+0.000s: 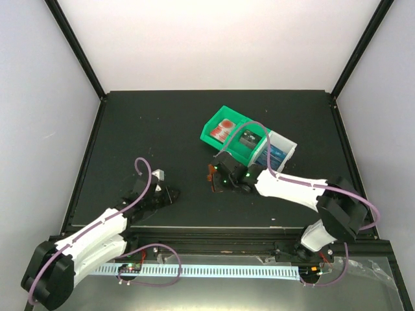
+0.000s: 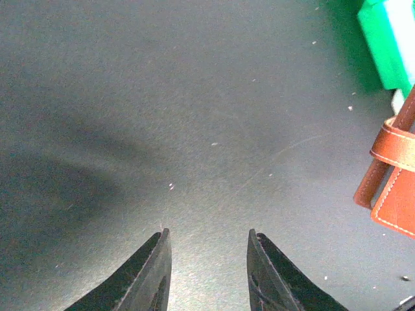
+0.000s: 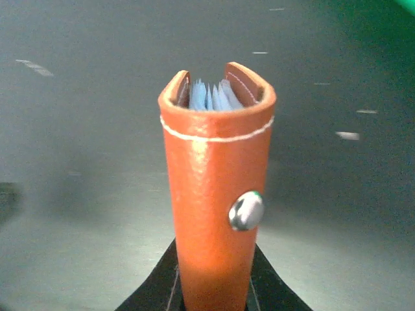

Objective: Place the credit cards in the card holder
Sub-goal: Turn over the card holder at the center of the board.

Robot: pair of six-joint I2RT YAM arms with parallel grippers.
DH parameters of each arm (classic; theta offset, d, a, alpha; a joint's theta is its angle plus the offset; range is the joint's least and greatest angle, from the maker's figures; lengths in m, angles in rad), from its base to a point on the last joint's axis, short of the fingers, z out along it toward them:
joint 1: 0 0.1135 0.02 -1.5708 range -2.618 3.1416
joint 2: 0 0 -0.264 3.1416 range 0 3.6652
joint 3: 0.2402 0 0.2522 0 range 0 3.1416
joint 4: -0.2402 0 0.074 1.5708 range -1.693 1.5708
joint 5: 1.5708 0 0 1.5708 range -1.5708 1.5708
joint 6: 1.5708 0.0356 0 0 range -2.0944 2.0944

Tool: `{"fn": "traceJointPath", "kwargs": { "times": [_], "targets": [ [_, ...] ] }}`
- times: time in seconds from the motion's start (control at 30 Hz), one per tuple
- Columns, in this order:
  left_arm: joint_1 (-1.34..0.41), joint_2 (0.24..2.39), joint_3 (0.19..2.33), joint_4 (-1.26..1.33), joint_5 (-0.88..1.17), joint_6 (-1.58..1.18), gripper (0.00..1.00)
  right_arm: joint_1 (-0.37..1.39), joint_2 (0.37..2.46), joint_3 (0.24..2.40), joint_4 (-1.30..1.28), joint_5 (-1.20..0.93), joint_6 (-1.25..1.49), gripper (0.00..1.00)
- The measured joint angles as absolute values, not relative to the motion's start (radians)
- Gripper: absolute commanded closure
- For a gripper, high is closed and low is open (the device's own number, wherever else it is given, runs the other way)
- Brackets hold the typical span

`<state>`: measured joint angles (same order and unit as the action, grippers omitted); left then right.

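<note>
Presently, item one: right gripper [image 3: 214,288], a black two-finger pincer, closed narrow on the lower end of the small reddish-brown stitched-leather card holder [image 3: 217,188]. The holder stood upright between the jaws, mouth uppermost, with a round metal snap stud [image 3: 246,210] on its facing side. Pale blue sheet edges [image 3: 209,97] showed in the mouth; whether they were cards or inner sleeves could not be told.

Item two: left gripper [image 2: 207,241], jaws moderately apart, nothing between them, low over the matt black table [image 2: 162,116]. The card holder lay at the right edge of its view.

Item three: credit cards, thin flat plastic rectangles.
- Red cards [image 1: 224,129] lay in one compartment of the green two-compartment plastic bin [image 1: 209,137], and a dark card [image 1: 248,138] in the other.
- Blue cards [image 1: 273,155] lay in the pale grey plastic bin [image 1: 290,144], which touched the green one.
- In the top view the right gripper and holder sat just beside the bins' near side.

Handling, as judged:
- Holder: light, with soft walls that give under squeeze. A grip low on the body, as held, leaves the mouth free; pinching near the mouth would close the slots.
- Cards: light, stiff, slick, and lying flat, so probably hard to lift. Best taken by an edge, perhaps tipped against a bin wall.
</note>
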<state>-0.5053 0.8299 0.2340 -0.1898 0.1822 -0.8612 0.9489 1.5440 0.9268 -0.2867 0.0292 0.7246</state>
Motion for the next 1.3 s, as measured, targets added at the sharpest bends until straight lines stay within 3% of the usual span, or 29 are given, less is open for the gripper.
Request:
{"fn": "traceJointPath", "kwargs": {
  "times": [0.27, 0.53, 0.7, 0.77, 1.03, 1.3],
  "targets": [
    [-0.503, 0.823, 0.286, -0.205, 0.179, -0.845, 0.63, 0.953, 1.561, 1.068, -0.833, 0.464, 0.689, 0.92],
    [-0.488, 0.822, 0.332, -0.233, 0.179, -0.829, 0.62, 1.069, 1.875, 1.224, -1.105, 0.64, 0.708, 0.88],
    [-0.463, 0.774, 0.359, -0.275, 0.159, -0.821, 0.58, 1.131, 1.931, 1.275, -1.051, 0.553, 0.675, 0.62],
    [-0.452, 0.741, 0.361, -0.289, 0.146, -0.819, 0.56, 1.134, 1.917, 1.268, -0.992, 0.479, 0.648, 0.58],
    [-0.438, 0.715, 0.365, -0.314, 0.144, -0.807, 0.48, 1.131, 1.827, 1.219, -0.805, 0.266, 0.602, 0.49],
    [-0.438, 0.756, 0.361, -0.282, 0.29, -0.786, 0.4, 1.074, 1.575, 1.109, -0.642, 0.181, 0.609, 0.46]
  ]
}}
